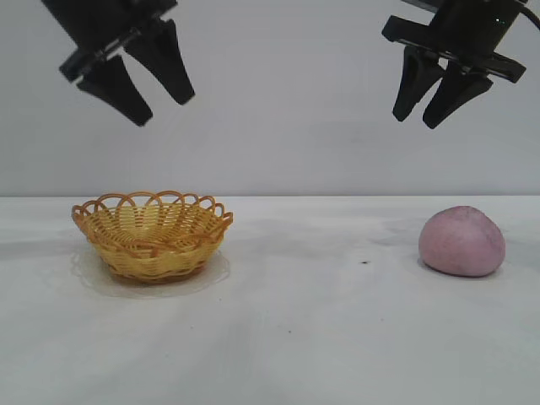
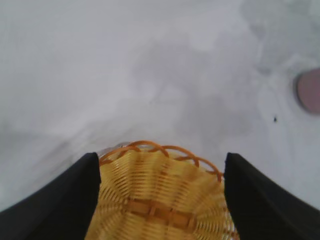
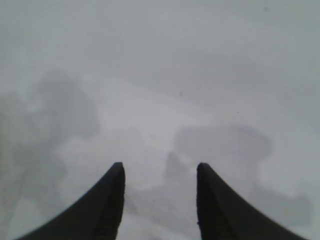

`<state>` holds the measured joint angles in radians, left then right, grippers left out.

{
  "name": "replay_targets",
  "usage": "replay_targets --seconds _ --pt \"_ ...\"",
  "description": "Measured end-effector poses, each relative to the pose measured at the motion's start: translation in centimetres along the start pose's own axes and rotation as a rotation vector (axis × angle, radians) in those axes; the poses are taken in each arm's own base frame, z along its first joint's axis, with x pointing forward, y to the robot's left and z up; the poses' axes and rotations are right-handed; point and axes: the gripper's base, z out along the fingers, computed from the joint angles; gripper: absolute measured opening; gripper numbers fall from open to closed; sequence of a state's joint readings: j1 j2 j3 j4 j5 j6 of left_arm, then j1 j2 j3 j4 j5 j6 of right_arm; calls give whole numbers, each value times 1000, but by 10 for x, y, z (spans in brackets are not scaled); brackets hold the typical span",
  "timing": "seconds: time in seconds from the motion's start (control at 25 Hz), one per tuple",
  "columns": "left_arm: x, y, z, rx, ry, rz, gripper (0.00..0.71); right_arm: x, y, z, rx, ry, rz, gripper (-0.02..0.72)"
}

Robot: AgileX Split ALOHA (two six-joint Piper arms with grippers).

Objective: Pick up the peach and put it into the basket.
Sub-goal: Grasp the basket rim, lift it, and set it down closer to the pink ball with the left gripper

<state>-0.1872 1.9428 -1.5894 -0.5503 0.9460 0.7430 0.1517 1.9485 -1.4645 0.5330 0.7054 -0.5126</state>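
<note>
The dusty pink peach (image 1: 462, 240) lies on the white table at the right. Its edge also shows in the left wrist view (image 2: 309, 91). The yellow-orange wicker basket (image 1: 152, 234) stands at the left and holds nothing. My left gripper (image 1: 165, 111) hangs open high above the basket, which shows between its fingers in the left wrist view (image 2: 160, 200). My right gripper (image 1: 418, 121) hangs open and empty high above the table, above and a little left of the peach. In the right wrist view only bare table shows between the right gripper's (image 3: 160, 167) fingers.
The white table (image 1: 321, 321) runs wide between basket and peach, with a small dark speck (image 1: 364, 261) near the middle. A plain grey wall stands behind.
</note>
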Motion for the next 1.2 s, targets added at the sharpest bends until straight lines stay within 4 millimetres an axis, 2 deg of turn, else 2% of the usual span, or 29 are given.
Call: replay_targets --seconds 0.12,0.28,0.32,0.6,0.92,1.2 --pt "-7 0 -18 -24 85 100 351 0 0 0 -1 2 0 282" --pt "-11 3 -28 -45 164 162 355 0 0 0 -1 2 0 282" --pt "-9 5 -25 -46 194 179 329 0 0 0 -1 2 0 282" --pt "-1 6 9 -61 350 265 329 0 0 0 -3 5 0 282" --pt "-3 10 39 -41 385 281 329 1 1 0 -7 12 0 282" --pt "5 16 66 -16 434 277 329 1 1 0 -7 12 0 282"
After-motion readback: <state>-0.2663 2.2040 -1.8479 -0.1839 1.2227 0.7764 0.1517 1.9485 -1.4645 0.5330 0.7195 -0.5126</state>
